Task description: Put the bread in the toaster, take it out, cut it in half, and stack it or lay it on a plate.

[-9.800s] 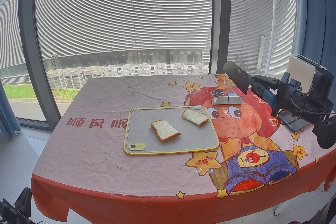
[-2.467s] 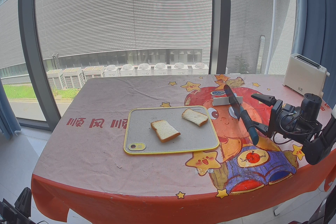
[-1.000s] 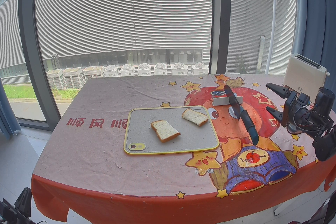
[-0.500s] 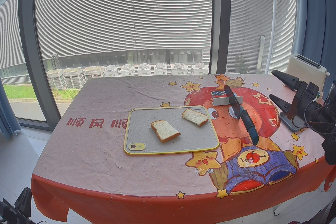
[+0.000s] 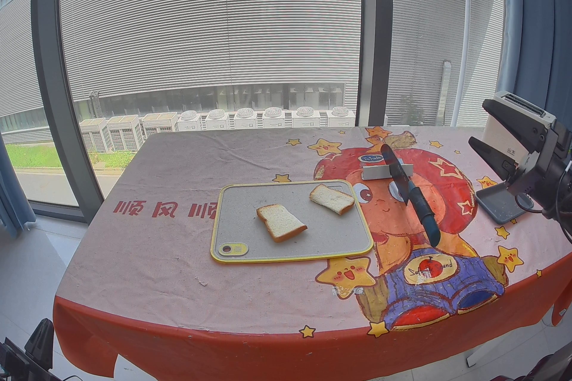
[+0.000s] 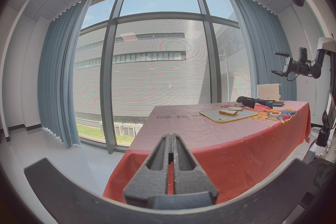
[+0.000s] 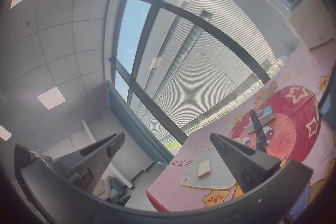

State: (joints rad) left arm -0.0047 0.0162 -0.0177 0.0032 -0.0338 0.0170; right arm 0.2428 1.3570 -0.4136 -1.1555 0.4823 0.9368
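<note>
Centrally on the cartoon tablecloth (image 5: 179,257) sits the cutting board (image 5: 333,233). At the right edge, the toaster (image 5: 527,104) is partly blocked by the right gripper (image 5: 477,120), which is spread wide, empty, and higher than moments ago. The knife (image 5: 414,197) it released lies right of the board, which carries two separate bread halves (image 5: 281,221) (image 5: 332,199). The left gripper (image 6: 171,137) is pressed closed and empty.

Left gripper (image 6: 170,138) fingers pressed together, well off the table (image 6: 196,127). Bread (image 6: 228,112) sits on the cutting board (image 6: 245,114) (knife (image 6: 249,102) and toaster (image 6: 268,91) just beyond).
</note>
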